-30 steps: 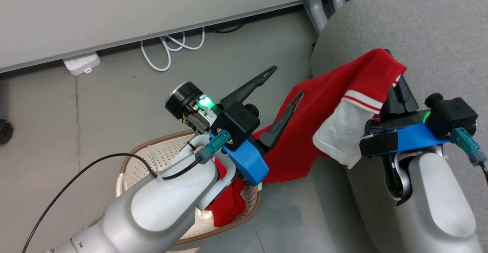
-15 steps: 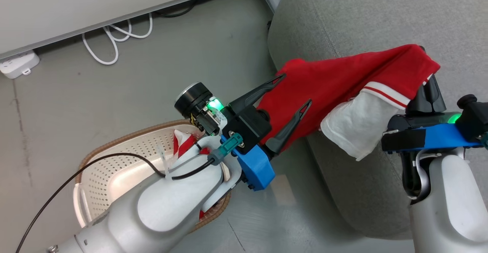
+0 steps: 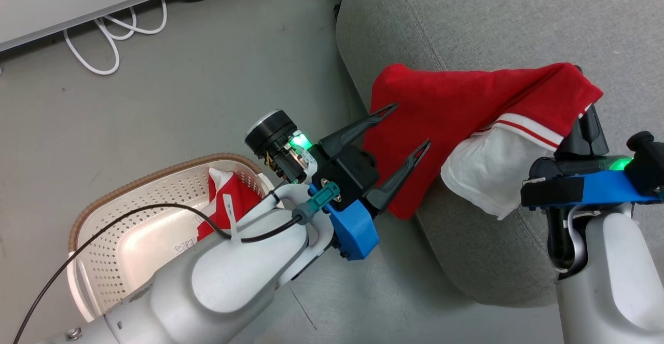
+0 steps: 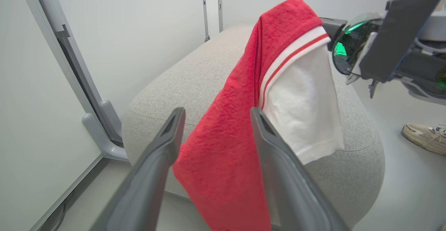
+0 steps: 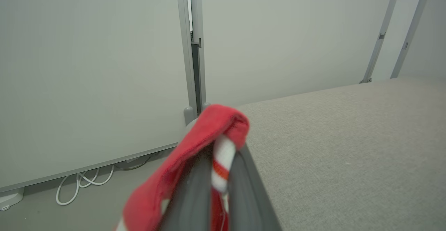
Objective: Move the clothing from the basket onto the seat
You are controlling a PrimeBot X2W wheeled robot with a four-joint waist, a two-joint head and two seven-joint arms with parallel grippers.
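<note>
The right hand (image 3: 582,126) is clamped narrow on one corner of the soft red garment with a white panel and red-and-white striped trim (image 3: 441,105). In the right wrist view the two dark fingers (image 5: 195,196) pinch a fold of red cloth and striped trim between them. The left hand (image 3: 410,126) is spread wide and holds nothing. Its fingers (image 4: 163,144) frame the hanging red cloth, and I cannot tell whether they touch it.

The garment hangs over the rounded near corner of the large light grey woven upholstered seat (image 3: 493,22). Its long axis runs from the high grip on the right, down and leftward to the free lower edge, which hangs past the seat's side. The white panel hangs from the striped trim, next to the right hand. Whether the cloth rests on the cushion is unclear.

Lower left, behind the left forearm, stands the cream-white perforated plastic basket with a brown woven-look rim (image 3: 155,175). A second red garment with a white edge (image 3: 233,201) is bunched inside it, against the wall nearest the arm. A looped white cable (image 3: 104,43) lies on the grey floor (image 3: 207,100) by the wall. In the left wrist view a pale shoe (image 4: 423,137) sits on the floor beyond the seat.
</note>
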